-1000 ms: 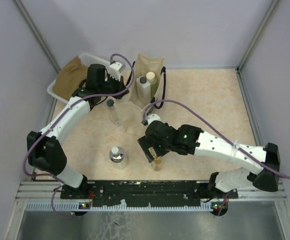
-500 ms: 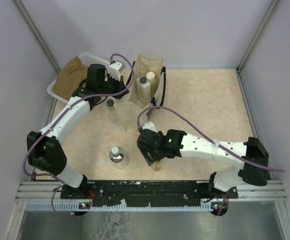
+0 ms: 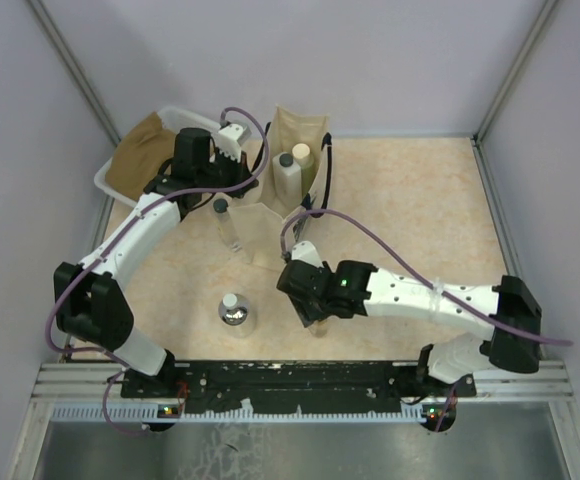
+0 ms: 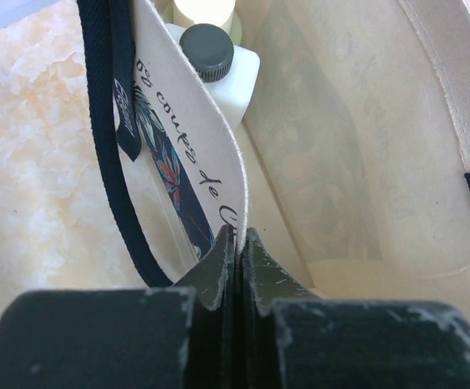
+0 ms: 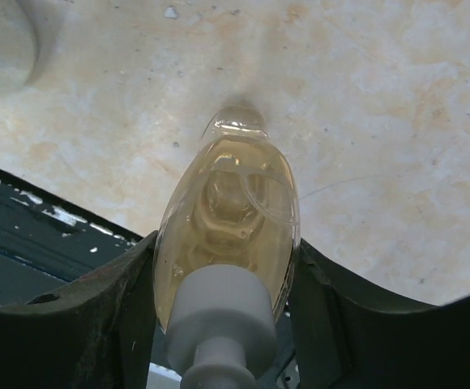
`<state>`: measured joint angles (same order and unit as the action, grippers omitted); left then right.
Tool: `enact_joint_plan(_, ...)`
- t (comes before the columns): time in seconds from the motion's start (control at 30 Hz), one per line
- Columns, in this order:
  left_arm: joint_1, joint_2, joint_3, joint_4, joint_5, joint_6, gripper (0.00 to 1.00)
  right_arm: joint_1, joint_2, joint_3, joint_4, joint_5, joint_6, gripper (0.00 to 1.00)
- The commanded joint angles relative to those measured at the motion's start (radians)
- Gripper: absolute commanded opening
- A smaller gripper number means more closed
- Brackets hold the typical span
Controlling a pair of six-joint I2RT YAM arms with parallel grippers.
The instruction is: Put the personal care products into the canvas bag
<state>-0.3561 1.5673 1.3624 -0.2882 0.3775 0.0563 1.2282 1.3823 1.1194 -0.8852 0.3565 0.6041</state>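
Mottled beige tabletop (image 3: 410, 210) under pale walls, and the right gripper (image 5: 220, 248) had its fingers pressed against both flanks of the amber bottle (image 5: 227, 203), white cap up, close to the near edge. Far side, the left gripper (image 4: 239, 243) was pinched flat together on the printed rim of the canvas bag (image 3: 292, 125), holding its mouth wide.

Two were home already: the square whitish bottle (image 4: 219, 69) and a cream-capped one (image 3: 302, 155) stood inside. The slim clear bottle (image 3: 227, 225) and the silvery round bottle (image 3: 234, 308) waited on the tabletop to the left.

To do it well, I judged, a straight lift came first, since that curved, glossy body looked prone to slip or twist. Then a carry far and slightly left, bottle upright, and down into the free space on the near side of the bag, clear of the two caps. The rim pinch needed to hold throughout, or the soft cloth might sag shut.

Hard to read: from above, the right gripper covered the amber bottle almost wholly. Whether its base was touching the tabletop, I could not tell. The bag's floor was hidden, and of the cream-capped bottle only the cap and part of the body showed.
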Motion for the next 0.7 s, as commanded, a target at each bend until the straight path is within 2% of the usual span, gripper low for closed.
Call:
enact_joint_plan(0.0, 0.006, -0.004, -0.018, 0.014, 0.011, 0.000, 0.00, 0.005, -0.122, 0.059, -0.052, 0.170, 0.015, 0.02)
enact_joint_plan(0.2, 0.006, -0.007, -0.025, 0.015, 0.009, 0.000, 0.00, 0.005, -0.224, 0.269, -0.158, 0.342, -0.049, 0.00)
enact_joint_plan(0.37, 0.006, -0.012, -0.036, 0.022, 0.014, -0.009, 0.00, -0.009, -0.257, 0.432, -0.075, 0.485, -0.222, 0.00)
enact_joint_plan(0.43, 0.006, -0.017, -0.044, 0.032, 0.014, -0.014, 0.00, -0.058, -0.269, 0.458, 0.038, 0.446, -0.333, 0.00)
enact_joint_plan(0.53, 0.006, -0.019, -0.048, 0.035, 0.014, -0.019, 0.00, -0.190, -0.265, 0.481, 0.194, 0.274, -0.445, 0.00)
enact_joint_plan(0.67, 0.006, -0.019, -0.045, 0.032, 0.008, -0.019, 0.00, -0.307, -0.176, 0.575, 0.290, 0.127, -0.528, 0.00)
